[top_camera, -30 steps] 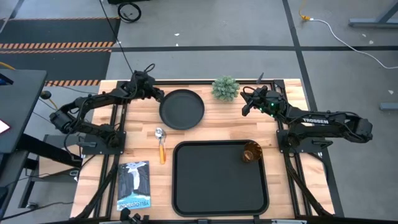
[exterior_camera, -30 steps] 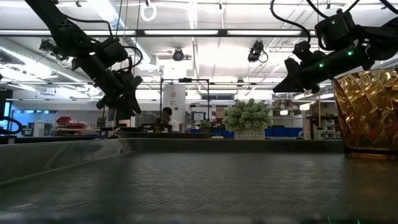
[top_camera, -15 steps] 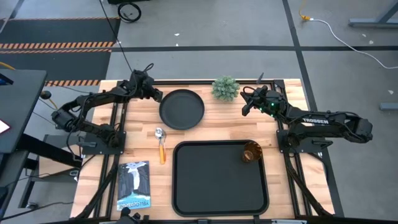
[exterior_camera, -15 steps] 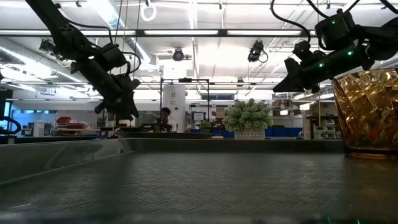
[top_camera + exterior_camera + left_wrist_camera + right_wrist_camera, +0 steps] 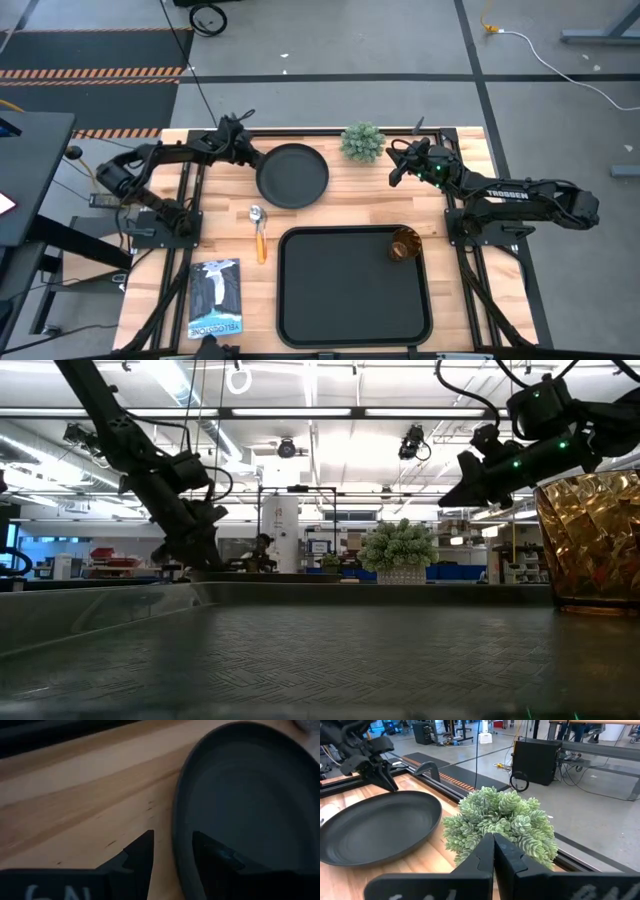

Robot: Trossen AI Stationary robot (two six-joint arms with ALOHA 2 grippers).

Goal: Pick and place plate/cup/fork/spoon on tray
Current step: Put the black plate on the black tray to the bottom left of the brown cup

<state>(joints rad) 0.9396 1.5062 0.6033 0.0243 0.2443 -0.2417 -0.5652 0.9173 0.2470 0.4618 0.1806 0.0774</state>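
Note:
The round black plate [image 5: 292,175] lies flat on the wood at the far middle; it also shows in the right wrist view [image 5: 375,830]. My left gripper [image 5: 250,157] is open and low at the plate's left rim; in the left wrist view [image 5: 174,851] one finger stands outside the rim [image 5: 179,835] and one over the plate's inside, with a gap on both sides. My right gripper [image 5: 393,172] is shut and empty, held above the table beside the green plant [image 5: 362,142]. The amber cup [image 5: 405,244] stands on the black tray [image 5: 283,290], at its far right corner. The spoon [image 5: 259,230] lies left of the tray. The fork lies close beside the spoon.
A booklet [image 5: 215,297] lies at the near left, beside the tray. The plant stands between the plate and my right gripper, at the far edge. Bare wood lies between the plate and the tray. In the low view the cup [image 5: 590,540] looms at the right.
My left gripper has gone down toward the plate's left rim, and its arm has drawn in behind it. The plate, cup, spoon and my right arm have kept still.

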